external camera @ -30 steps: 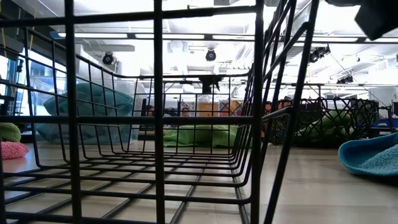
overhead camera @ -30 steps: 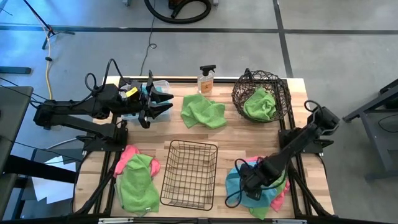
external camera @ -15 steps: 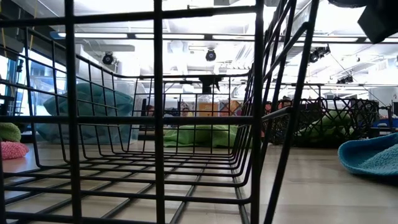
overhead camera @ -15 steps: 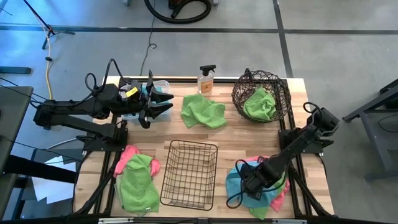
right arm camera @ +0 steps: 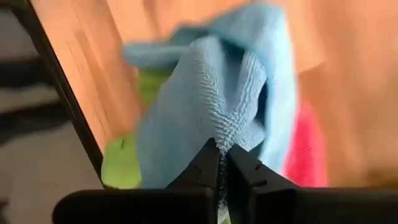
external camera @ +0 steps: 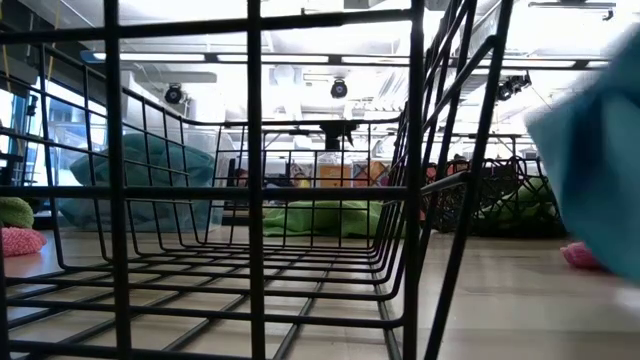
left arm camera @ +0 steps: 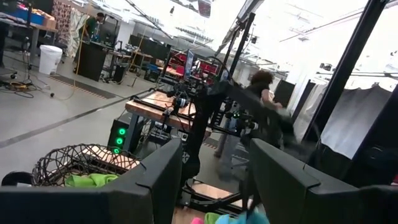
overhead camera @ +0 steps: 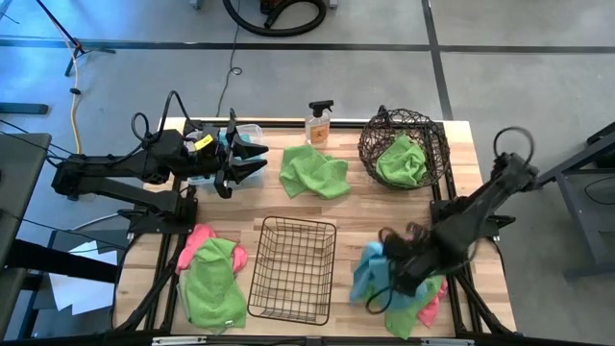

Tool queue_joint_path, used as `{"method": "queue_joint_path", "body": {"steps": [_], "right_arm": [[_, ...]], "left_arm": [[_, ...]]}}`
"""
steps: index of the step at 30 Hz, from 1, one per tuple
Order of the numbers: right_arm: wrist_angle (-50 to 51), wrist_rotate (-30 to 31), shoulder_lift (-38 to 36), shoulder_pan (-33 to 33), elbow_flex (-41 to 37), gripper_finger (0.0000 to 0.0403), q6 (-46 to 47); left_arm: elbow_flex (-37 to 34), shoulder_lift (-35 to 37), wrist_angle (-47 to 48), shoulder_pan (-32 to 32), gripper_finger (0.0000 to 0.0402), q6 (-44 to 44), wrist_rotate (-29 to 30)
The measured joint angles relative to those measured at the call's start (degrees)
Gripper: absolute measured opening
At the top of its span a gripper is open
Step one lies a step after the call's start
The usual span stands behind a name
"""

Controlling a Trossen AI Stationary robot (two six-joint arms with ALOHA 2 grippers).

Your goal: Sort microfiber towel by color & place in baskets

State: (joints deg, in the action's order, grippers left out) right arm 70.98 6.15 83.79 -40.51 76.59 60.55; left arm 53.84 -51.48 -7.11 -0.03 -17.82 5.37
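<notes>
Blue cloth (right arm camera: 211,118) is what I have pinched in the right gripper (right arm camera: 222,163): its fingers are together on a small ridge of the fabric, and the rest hangs off in loose folds above the table's near right corner. Under it I can see a green cloth (right arm camera: 118,165) and a pink one (right arm camera: 305,146) lying on the wood, so this pile is not done.

In the high view the right gripper (overhead camera: 408,261) sits just right of the grid basket (overhead camera: 293,269), which looks empty. The round basket (overhead camera: 405,146) at the far right holds a green cloth, and another green cloth (overhead camera: 313,171) lies loose at the far middle beside the spray bottle (overhead camera: 319,123). A green-over-pink heap (overhead camera: 211,274) waits at the near left.

My left gripper (overhead camera: 238,159) hovers at the far left by the clear bin (overhead camera: 246,131), fingers apart and holding nothing; the low view shows teal cloth in that bin.

I judge these cloths light, limp and a little clingy. A pinch on a raised fold holds well, but the trailing edge may drag a neighbour or snag on wire. I would take each one by a high crease near its middle, so that less of it dangles.
</notes>
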Motion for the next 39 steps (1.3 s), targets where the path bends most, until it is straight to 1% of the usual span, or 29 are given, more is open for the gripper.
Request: {"method": "queue_joint_path", "body": {"steps": [6, 10, 12, 14, 18, 21, 23, 28, 32, 36, 39], "right_arm": [[12.5, 18.2, -6.1, 0.4, 12.7, 0.0002, -1.7], [15.7, 28.3, -7.8, 2.3, 18.0, 0.0001, -4.2], [15.1, 31.7, -8.1, 3.8, 19.0, 0.0001, -7.4], [13.7, 32.7, -8.2, 5.8, 19.1, 0.0001, -11.0], [7.3, 32.7, -8.1, 10.3, 16.6, 0.0001, -18.2], [-1.0, 32.6, -8.0, 14.0, 14.1, 0.0001, -23.1], [-7.7, 31.3, -8.0, 16.6, 12.2, 0.0, -26.9], [-24.7, 22.5, -8.0, 22.4, 8.2, 0.0, -39.4], [-34.6, 17.9, -8.4, 25.9, 7.1, 0.0, -47.4], [-45.5, 12.3, -11.0, 29.4, 3.2, 0.0, -51.2], [-53.4, 7.6, -14.1, 31.7, -2.3, 0.0, -51.5]], "left_arm": [[0.0, 0.0, 0.0, 0.0, 0.0177, 0.0, 0.0], [0.0, 0.0, 0.0, 0.0, 0.0177, 0.0, 0.0], [0.0, 0.0, 0.0, 0.0, 0.0177, 0.0, 0.0], [0.0, 0.0, 0.0, 0.0, 0.0177, 0.0, 0.0], [0.0, 0.0, 0.0, 0.0, 0.0177, 0.0, 0.0], [0.0, 0.0, 0.0, 0.0, 0.0177, 1.6, 0.0], [0.0, 0.0, 0.0, 0.0, 0.0177, 3.4, 0.0], [0.0, 0.0, 0.0, 0.0, 0.0177, 6.4, -0.1], [0.0, 0.0, 0.0, 0.0, 0.0177, 10.8, -0.1], [0.0, 0.0, 0.0, 0.0, 0.0177, 15.1, -0.4], [0.0, 0.0, -0.1, 0.0, 0.0177, 15.5, -0.7]]}}
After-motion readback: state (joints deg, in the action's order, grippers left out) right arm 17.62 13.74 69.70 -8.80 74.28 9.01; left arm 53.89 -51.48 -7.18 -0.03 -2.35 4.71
